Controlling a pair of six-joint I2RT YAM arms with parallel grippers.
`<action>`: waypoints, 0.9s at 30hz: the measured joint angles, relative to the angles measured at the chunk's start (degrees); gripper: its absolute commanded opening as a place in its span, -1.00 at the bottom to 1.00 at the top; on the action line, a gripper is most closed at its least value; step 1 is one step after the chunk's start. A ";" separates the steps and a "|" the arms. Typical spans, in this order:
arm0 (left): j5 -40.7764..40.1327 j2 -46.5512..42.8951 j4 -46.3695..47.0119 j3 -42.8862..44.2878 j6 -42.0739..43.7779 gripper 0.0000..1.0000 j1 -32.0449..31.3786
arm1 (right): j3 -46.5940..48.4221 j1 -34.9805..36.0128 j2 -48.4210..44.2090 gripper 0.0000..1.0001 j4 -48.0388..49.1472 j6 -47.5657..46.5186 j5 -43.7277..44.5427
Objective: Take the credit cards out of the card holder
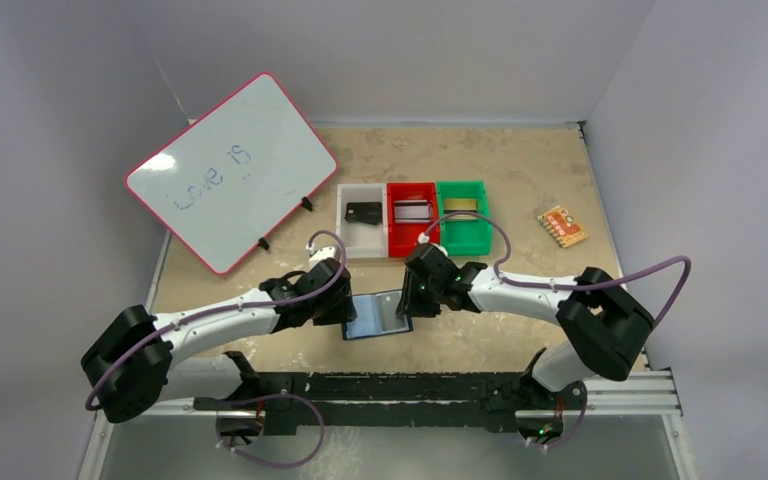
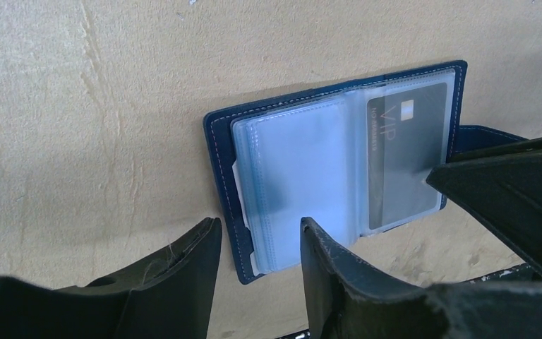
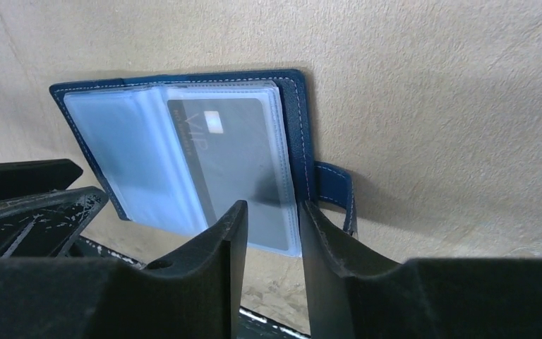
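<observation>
Where the right claw (image 3: pixel 272 210) overlaps, the card holder (image 3: pixel 183 152) is hidden.

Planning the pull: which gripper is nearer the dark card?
Right. The right gripper hangs over the dark card; the left gripper is over the other page of the card holder.

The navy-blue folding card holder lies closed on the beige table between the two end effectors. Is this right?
Not quite: the navy-blue folding card holder lies open, as the right wrist view shows, with a dark grey card showing inside.
</observation>
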 measured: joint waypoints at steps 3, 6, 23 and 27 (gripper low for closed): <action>0.00 0.00 0.00 0.00 0.00 -0.16 0.00 | 0.00 0.00 0.07 -0.40 0.55 -0.44 0.46; 0.00 -0.02 0.00 0.00 0.00 -0.18 -0.02 | 0.00 0.00 0.00 -0.47 1.33 -0.81 0.61; 0.04 0.00 0.04 0.00 0.00 -0.26 -0.04 | 0.55 0.00 -1.70 -0.48 1.49 -2.45 0.46; 0.04 0.35 0.07 0.02 0.02 -0.27 -0.04 | 0.61 0.00 -2.93 -0.45 1.77 -3.58 -0.76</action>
